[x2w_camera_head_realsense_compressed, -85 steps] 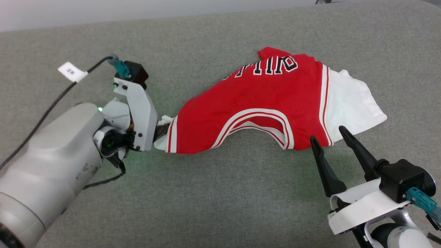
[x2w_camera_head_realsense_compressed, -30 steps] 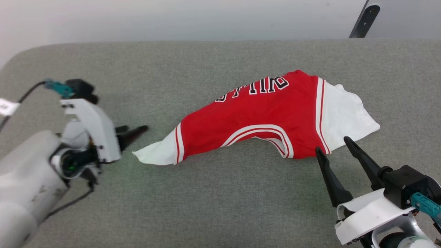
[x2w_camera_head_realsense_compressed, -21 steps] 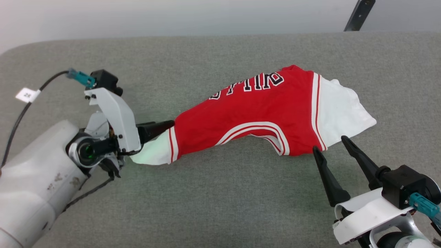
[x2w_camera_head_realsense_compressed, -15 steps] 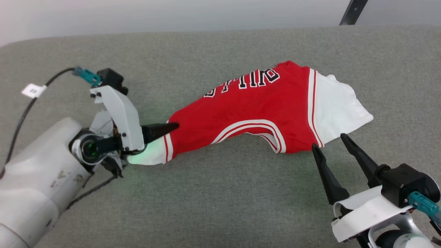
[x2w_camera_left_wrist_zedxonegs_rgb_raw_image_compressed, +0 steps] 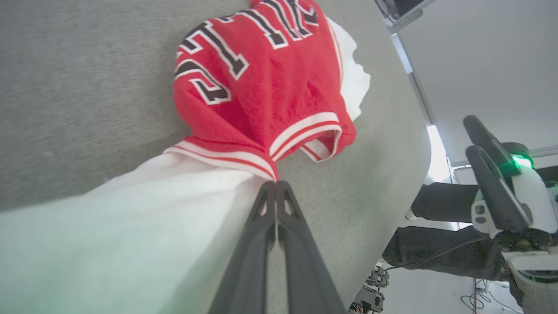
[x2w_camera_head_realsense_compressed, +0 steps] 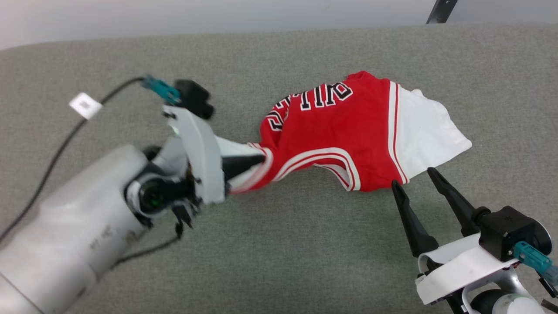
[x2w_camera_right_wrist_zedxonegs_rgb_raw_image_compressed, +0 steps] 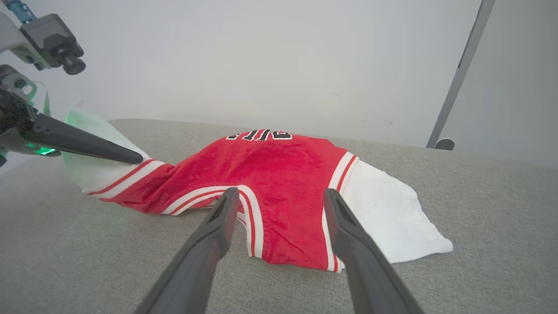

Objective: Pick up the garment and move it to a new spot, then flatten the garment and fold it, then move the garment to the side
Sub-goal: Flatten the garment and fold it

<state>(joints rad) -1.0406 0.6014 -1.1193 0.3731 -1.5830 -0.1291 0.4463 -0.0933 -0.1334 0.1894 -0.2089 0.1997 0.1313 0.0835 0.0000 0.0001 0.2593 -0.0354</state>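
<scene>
The garment (x2w_camera_head_realsense_compressed: 344,131), a red jersey with white sleeves and black lettering, lies bunched on the grey table (x2w_camera_head_realsense_compressed: 279,257). My left gripper (x2w_camera_head_realsense_compressed: 260,159) is shut on its left sleeve at the striped trim, and that end is lifted off the surface. In the left wrist view the closed fingers (x2w_camera_left_wrist_zedxonegs_rgb_raw_image_compressed: 276,185) meet at the trim, and the white sleeve (x2w_camera_left_wrist_zedxonegs_rgb_raw_image_compressed: 130,226) drapes beside them. My right gripper (x2w_camera_head_realsense_compressed: 413,176) stands open just short of the garment's near right hem, touching nothing. The right wrist view has the garment (x2w_camera_right_wrist_zedxonegs_rgb_raw_image_compressed: 270,174) between and beyond the open fingers (x2w_camera_right_wrist_zedxonegs_rgb_raw_image_compressed: 280,192), and the left gripper (x2w_camera_right_wrist_zedxonegs_rgb_raw_image_compressed: 135,158) raising the sleeve.
The grey padded table runs to a pale wall at the back. A dark pole (x2w_camera_head_realsense_compressed: 439,11) stands past the far right edge. A black cable with a white tag (x2w_camera_head_realsense_compressed: 85,105) trails from my left wrist. A person's dark trouser legs (x2w_camera_left_wrist_zedxonegs_rgb_raw_image_compressed: 436,205) show beyond the table edge.
My left gripper came in over the left sleeve, shut on it and carried it to the right, bunching the garment's left half. The right gripper held still. The camera shifted slightly.
</scene>
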